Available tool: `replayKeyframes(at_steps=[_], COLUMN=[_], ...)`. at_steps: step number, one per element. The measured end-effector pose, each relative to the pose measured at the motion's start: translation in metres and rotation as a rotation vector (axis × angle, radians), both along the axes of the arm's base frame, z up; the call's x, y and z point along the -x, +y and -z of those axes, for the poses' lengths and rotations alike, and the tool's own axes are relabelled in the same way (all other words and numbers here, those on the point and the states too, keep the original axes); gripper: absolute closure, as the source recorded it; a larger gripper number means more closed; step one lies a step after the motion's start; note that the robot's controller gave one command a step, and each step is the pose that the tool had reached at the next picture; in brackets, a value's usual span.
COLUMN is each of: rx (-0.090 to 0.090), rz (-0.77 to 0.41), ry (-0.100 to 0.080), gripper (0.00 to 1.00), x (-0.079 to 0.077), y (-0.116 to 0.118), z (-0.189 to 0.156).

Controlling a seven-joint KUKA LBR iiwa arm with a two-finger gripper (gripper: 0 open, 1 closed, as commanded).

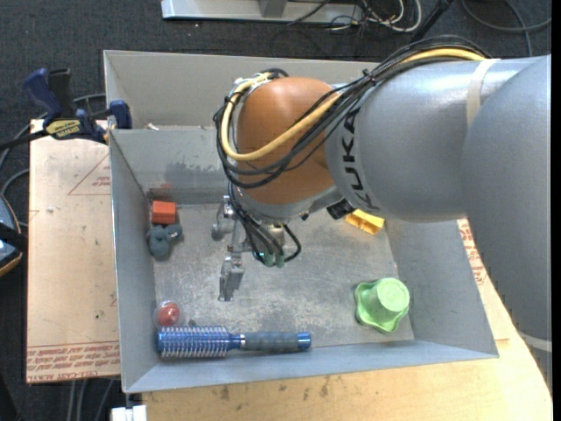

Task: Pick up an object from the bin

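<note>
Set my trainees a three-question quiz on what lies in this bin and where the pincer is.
1. True or false: the small red ball lies close to the bristle end of the blue hairbrush.
2. What sits right beside the orange block? A: a grey lump. B: a white sock. C: a pair of scissors.
3. In a few words: what does the pincer hang over in the bin?

Key: 1 true. 2 A. 3 bare floor near the bin's middle.
</note>
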State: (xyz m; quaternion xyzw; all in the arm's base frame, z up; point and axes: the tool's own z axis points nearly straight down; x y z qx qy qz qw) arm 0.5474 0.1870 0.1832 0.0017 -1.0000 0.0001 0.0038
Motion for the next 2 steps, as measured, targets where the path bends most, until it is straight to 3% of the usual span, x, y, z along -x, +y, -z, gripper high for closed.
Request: replayKeyframes(at_steps=[1,2], rx=[0.002,-0.005], rz=[-0.047,-0.117], ry=[0.003,-0.021], gripper=[0.00,0.00], x=[0.058,0.062], y=[-0.032,-0.019], z=[0.048,0.099])
